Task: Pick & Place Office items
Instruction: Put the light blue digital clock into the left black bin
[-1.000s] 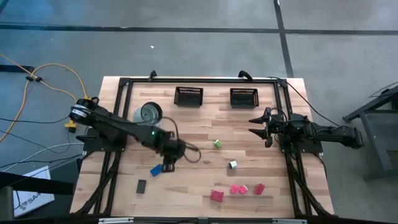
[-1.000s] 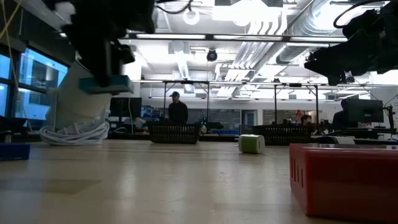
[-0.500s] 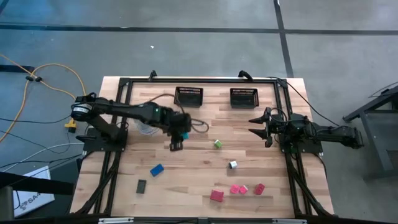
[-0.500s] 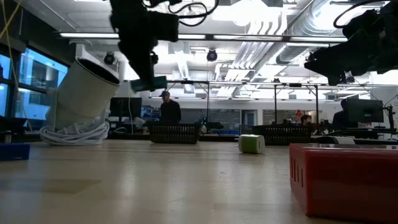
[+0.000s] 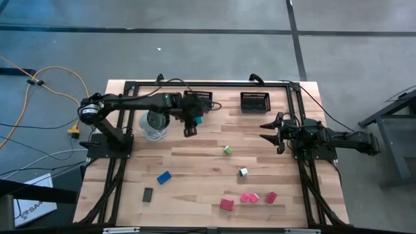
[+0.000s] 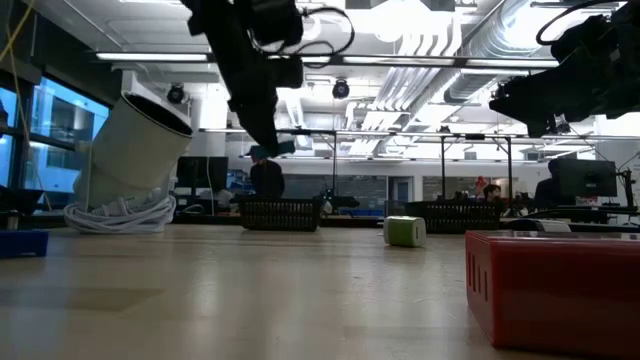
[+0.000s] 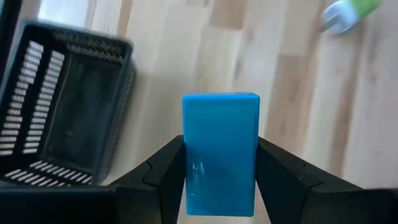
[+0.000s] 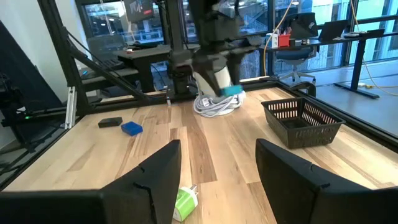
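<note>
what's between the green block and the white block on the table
Nothing: in the high view, bare wood runs from the green block to the white block.

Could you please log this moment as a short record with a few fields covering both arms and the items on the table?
Left tool: raised above the table beside the left mesh basket, shut on a blue block
Right tool: open, holding nothing, waiting at the table's right side
Right mesh basket: at the far edge, contents cannot be told
On table: another blue block, black piece, green piece, white piece, red and pink pieces
Other: white spool with cable
</note>
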